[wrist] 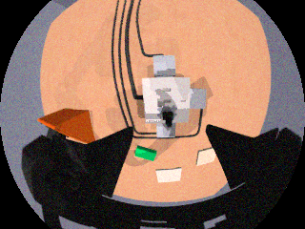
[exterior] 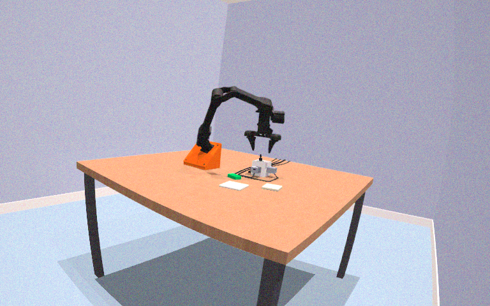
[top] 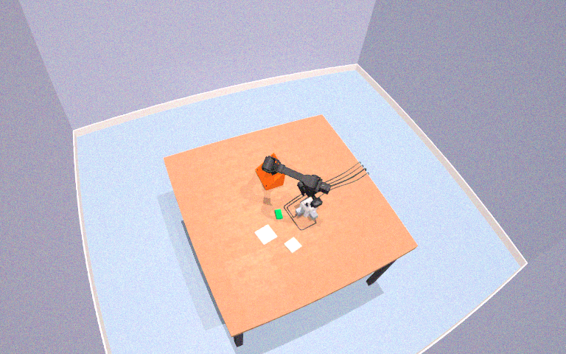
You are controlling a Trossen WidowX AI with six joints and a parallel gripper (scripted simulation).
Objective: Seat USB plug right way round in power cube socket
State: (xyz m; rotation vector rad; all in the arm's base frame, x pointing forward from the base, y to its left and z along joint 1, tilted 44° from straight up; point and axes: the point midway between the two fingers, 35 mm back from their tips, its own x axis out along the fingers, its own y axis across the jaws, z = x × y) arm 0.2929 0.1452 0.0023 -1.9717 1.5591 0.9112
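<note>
The USB plug (top: 307,204) (exterior: 260,157) (wrist: 168,115) is a slim black piece, standing upright on top of the power cube (top: 306,201) (exterior: 256,164) (wrist: 152,87), a boxy white block; how deep it sits, I cannot tell. Smooth grey blocks (top: 313,215) (exterior: 271,169) (wrist: 164,64) jut from the cube's sides, with thin dark cables (top: 301,229) (exterior: 268,180) (wrist: 128,38) bending around it. Near these lies a bright green block (top: 278,214) (exterior: 234,176) (wrist: 146,153) (easily the loudest colour there, bar the orange base (top: 273,184) (exterior: 214,159) (wrist: 87,125)), and two flat, pale square slabs (top: 265,234) (exterior: 234,185) (wrist: 169,175).

The bench (top: 233,283) (exterior: 216,201) (wrist: 238,57) has a warm, faintly mottled wood-like top and dark legs (top: 378,273) (exterior: 93,223). Around it are a pale blue floor (top: 124,250) (exterior: 29,234), light skirting (top: 208,94) (exterior: 397,215) and plain lilac-grey walls (top: 208,41) (exterior: 325,72).

The end effector (top: 309,195) (exterior: 260,151) (wrist: 171,130) points down above the plug, apart from it, its tapered black fingers spread wide with nothing between them.
</note>
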